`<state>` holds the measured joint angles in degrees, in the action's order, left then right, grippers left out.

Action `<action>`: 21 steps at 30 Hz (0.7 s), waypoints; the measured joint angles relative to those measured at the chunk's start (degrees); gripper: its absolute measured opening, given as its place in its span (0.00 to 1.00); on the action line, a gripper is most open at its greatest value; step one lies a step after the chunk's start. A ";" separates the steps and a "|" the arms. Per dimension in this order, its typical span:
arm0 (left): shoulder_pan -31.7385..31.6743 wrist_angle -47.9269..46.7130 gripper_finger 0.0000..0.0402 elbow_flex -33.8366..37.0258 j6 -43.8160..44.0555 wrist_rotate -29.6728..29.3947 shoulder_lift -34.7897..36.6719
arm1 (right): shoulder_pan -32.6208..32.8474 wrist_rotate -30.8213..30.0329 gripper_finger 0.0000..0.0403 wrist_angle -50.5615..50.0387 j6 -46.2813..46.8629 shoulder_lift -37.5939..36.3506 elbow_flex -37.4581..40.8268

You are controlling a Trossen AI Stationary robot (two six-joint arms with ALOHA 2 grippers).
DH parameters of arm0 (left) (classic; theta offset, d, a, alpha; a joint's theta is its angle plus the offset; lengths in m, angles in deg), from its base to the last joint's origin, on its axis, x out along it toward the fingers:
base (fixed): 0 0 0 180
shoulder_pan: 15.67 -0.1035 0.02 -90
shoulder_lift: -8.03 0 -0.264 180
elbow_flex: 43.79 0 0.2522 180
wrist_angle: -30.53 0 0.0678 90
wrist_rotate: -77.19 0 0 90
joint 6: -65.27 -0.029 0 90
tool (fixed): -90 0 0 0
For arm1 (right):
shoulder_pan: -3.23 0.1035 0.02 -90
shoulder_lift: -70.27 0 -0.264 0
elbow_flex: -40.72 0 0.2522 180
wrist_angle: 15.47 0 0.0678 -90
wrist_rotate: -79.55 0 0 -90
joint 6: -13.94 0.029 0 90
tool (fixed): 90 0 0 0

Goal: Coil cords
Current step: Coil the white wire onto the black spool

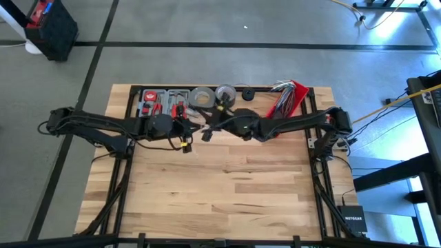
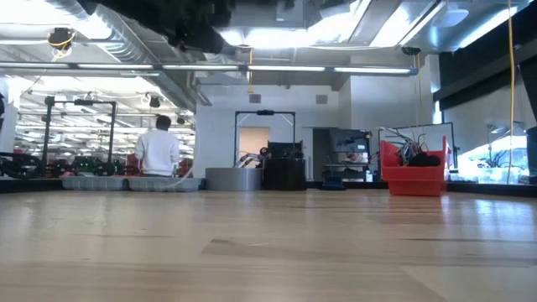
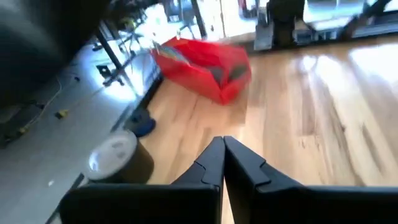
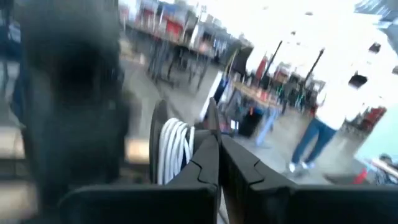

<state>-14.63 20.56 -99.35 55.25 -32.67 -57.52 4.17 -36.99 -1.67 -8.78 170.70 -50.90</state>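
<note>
Currently: left gripper and right gripper pinched shut, with white cord coiled at the right one's fingers, raised mid-table near tape rolls and red bin. Risk: arms colliding.

Counter: light wooden counter, its near half bare.
Arms: both dark arms reach in from the sides and meet near the middle of the far edge.
Left gripper: left gripper just in front of the tool tray.
Right gripper: right gripper close beside the left one; fingers hard to make out.
Far edge: tool tray with red-handled tools, grey tape roll, second tape roll, small black puck, red bin holding wires.
Floor: grey, crossed by dark lines.
</note>
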 joint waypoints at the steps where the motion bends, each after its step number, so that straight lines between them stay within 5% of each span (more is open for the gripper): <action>1: 0.00 -0.29 0.00 0.04 -0.03 0.01 -0.33 | 0.04 0.15 0.01 0.66 0.03 -0.95 -0.18; 10: 0.15 -0.85 0.00 0.21 -1.84 0.12 -2.59 | 0.78 0.59 0.01 -2.09 -0.58 -4.42 -0.05; 21: 0.80 -8.53 0.00 0.14 0.90 -0.56 3.06 | 1.74 -3.99 0.01 -7.69 -3.20 -4.28 -0.05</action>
<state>-13.83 12.03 -99.20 56.15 -33.23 -54.45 5.91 -40.98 -9.36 -11.97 166.42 -50.95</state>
